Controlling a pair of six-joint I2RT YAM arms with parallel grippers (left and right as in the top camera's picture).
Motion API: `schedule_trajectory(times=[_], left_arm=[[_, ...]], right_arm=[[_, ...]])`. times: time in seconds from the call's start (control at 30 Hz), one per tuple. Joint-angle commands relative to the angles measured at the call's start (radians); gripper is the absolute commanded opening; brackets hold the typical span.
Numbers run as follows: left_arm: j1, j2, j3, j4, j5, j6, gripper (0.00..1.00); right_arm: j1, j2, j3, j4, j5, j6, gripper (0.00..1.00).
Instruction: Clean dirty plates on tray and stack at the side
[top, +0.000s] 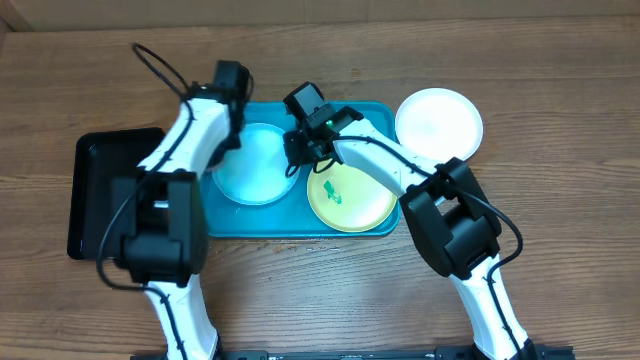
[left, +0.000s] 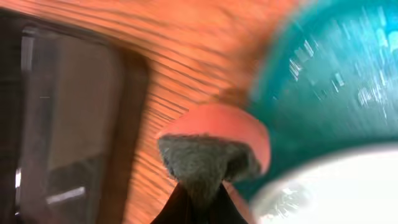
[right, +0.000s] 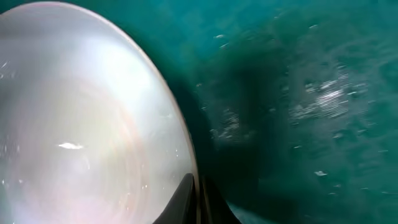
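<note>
Resting on the wooden surface (top: 520, 60), the large teal-blue rectangular plastic tray (top: 260, 224) carries two plates. The round pale cyan plastic plate (top: 250, 170) lies toward its 9 o'clock side. The round yellow-green plastic plate (top: 355, 205), marked with a green smear (top: 335, 193), lies toward 4 o'clock. The round white plastic plate (top: 438, 122) lies off the tray at 2 o'clock. The right fingers (right: 183, 200) are clamped on the cyan plate's 3 o'clock rim. The left fingers (left: 174, 211) pinch a salmon-pink sponge (left: 211, 146) with a grey scouring face by the tray's 10 o'clock corner. A smaller black rectangular tray (top: 100, 190) sits at 9 o'clock
</note>
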Motion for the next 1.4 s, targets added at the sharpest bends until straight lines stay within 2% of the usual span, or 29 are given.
schedule_trajectory(times=[0.0,0.1,0.17,0.3,0.5,0.73,0.9,1.13,1.37], left_arm=[[0.054,-0.145,0.041,-0.006,0.053,-0.058,0.04],[0.129,-0.203,0.041,-0.025,0.254,-0.053,0.04],[0.186,-0.217,0.041,-0.053,0.34,-0.053,0.04],[0.32,-0.211,0.04,-0.134,0.501,-0.053,0.04],[0.504,-0.204,0.039,-0.255,0.522,-0.053,0.04],[0.616,-0.204,0.039,-0.269,0.622,-0.054,0.04],[0.63,-0.204,0.039,-0.266,0.625,-0.054,0.04],[0.63,-0.204,0.039,-0.262,0.625,-0.054,0.04],[0.629,-0.204,0.039,-0.263,0.632,-0.054,0.04]], right_arm=[[-0.014,-0.031,0.035,-0.006,0.037,-0.08,0.04],[-0.01,-0.065,0.063,-0.007,0.094,-0.14,0.04],[-0.003,-0.098,0.072,-0.01,0.171,-0.146,0.04],[0.026,-0.189,0.079,-0.009,0.344,-0.263,0.04],[0.114,-0.303,0.079,0.054,0.717,-0.538,0.04],[0.227,-0.319,0.079,0.274,1.149,-0.876,0.04],[0.282,-0.319,0.079,0.41,1.265,-1.027,0.04],[0.312,-0.319,0.079,0.511,1.301,-1.16,0.04],[0.312,-0.319,0.078,0.514,1.301,-1.181,0.04]])
